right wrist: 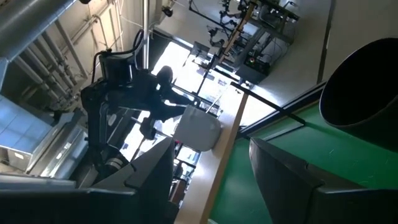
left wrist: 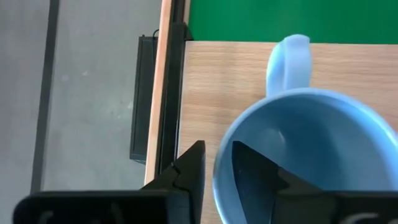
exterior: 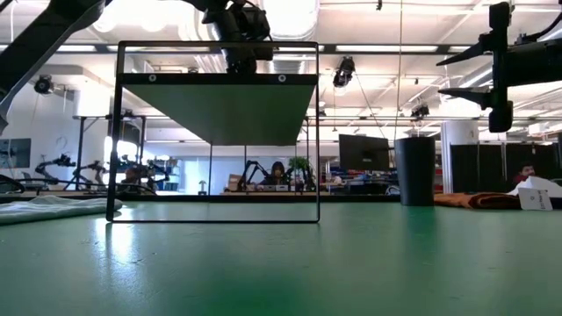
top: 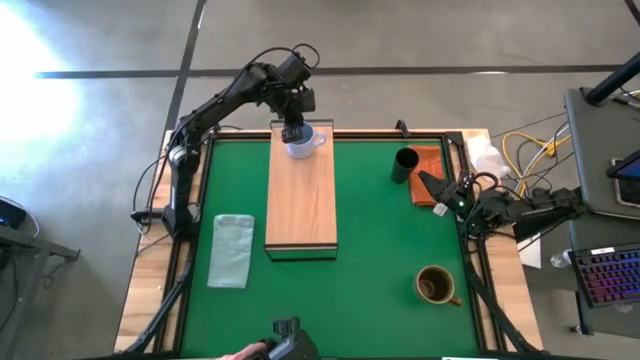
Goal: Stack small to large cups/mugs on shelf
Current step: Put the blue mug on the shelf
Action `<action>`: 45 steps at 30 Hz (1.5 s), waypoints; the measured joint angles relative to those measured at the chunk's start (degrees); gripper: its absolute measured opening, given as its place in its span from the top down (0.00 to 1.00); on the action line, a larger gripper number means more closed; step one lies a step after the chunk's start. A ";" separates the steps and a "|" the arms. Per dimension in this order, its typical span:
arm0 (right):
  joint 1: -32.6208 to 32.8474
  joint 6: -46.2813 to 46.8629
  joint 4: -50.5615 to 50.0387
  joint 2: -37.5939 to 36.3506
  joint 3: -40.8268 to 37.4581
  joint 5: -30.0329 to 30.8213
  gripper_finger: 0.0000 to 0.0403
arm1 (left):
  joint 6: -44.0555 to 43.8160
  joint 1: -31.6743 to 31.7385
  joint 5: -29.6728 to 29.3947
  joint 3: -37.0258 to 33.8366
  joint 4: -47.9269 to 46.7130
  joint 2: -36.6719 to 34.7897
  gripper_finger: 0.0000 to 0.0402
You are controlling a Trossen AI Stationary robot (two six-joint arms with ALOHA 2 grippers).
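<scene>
The pale blue-grey mug [top: 303,146] is upright at the far end of the light-wood shelf [top: 301,205], with its handle [left wrist: 289,62] toward the table's right. My left gripper [top: 293,131] comes down on it from above and is closing on its rim. The black cup [top: 405,165] stands on the green table by the orange-brown cloth [top: 428,160]. My right gripper [top: 427,184] is open and empty, just right of the black cup [right wrist: 367,81]. The brown mug [top: 436,285] stands upright at the near right. My left gripper is closing on the mug's wall at the rim [left wrist: 221,163], on the far side, about a quarter turn from the handle. One finger [left wrist: 255,177] is inside the mug and one finger [left wrist: 191,169] is outside. The fingers point down. The mug is upright over the shelf top; whether its bottom rests there I cannot tell.
A pale green cloth [top: 232,250] lies on the table left of the shelf. A raised frame [top: 340,135] edges the green mat. A person's hand [top: 240,352] with a dark device shows at the near edge. Cables and gear [top: 540,150] lie beyond the right edge.
</scene>
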 joint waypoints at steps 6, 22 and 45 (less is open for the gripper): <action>0.00 0.00 0.00 0.00 0.00 0.00 0.50 | 1.49 -0.60 2.43 0.00 0.00 0.00 0.91; 0.00 0.00 -0.02 0.00 -0.02 0.00 0.50 | 7.34 -1.05 2.22 -0.13 -0.63 0.00 0.94; 0.00 1.85 -1.67 0.00 -0.02 -0.02 0.50 | -9.87 -1.49 -2.57 -0.15 -0.59 -3.80 0.94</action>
